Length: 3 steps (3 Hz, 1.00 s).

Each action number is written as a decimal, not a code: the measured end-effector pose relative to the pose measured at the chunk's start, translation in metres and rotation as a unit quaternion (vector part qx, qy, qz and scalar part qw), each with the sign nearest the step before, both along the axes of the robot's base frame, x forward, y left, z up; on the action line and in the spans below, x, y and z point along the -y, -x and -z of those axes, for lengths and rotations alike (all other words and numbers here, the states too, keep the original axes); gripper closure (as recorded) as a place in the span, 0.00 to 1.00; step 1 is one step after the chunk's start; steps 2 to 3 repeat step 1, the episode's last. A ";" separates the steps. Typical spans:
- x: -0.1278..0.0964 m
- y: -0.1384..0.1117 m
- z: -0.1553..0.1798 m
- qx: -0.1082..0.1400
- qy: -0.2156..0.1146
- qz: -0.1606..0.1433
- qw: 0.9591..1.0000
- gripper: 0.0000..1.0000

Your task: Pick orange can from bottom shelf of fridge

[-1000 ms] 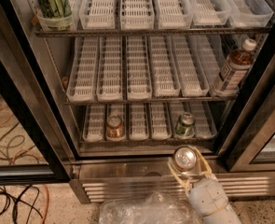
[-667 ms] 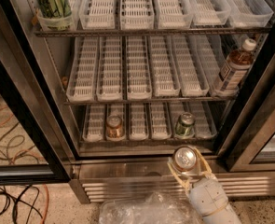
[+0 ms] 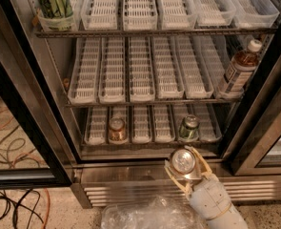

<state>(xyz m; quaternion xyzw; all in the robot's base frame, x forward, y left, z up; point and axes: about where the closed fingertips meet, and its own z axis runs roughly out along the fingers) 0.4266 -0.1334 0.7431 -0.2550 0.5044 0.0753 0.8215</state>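
The fridge [image 3: 59,80] showed three shelves. There were three cans: a copper-brown can [image 3: 116,129] at the left of the bottom shelf [image 3: 149,144], a green can [image 3: 189,128] at its right, and the orange can [image 3: 183,162] clamped in the one gripper [image 3: 183,157], nearer, before the base grille [image 3: 130,191]. One bottle [image 3: 237,70] stood at the right on the middle shelf, and one clear tub [image 3: 54,8] at the far left of the top shelf.

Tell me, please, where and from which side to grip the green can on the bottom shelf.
I would grip the green can around its side wall, coming from the open front: it stands upright at the front of its lane on the bottom shelf, a rack close overhead. The claw, just below outside, holds a silver-topped can.
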 end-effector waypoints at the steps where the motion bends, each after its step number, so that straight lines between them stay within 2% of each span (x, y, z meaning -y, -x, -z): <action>1: 0.000 0.000 0.000 0.000 0.000 0.000 1.000 1.00; 3: 0.000 0.000 0.000 0.000 0.000 0.000 1.000 1.00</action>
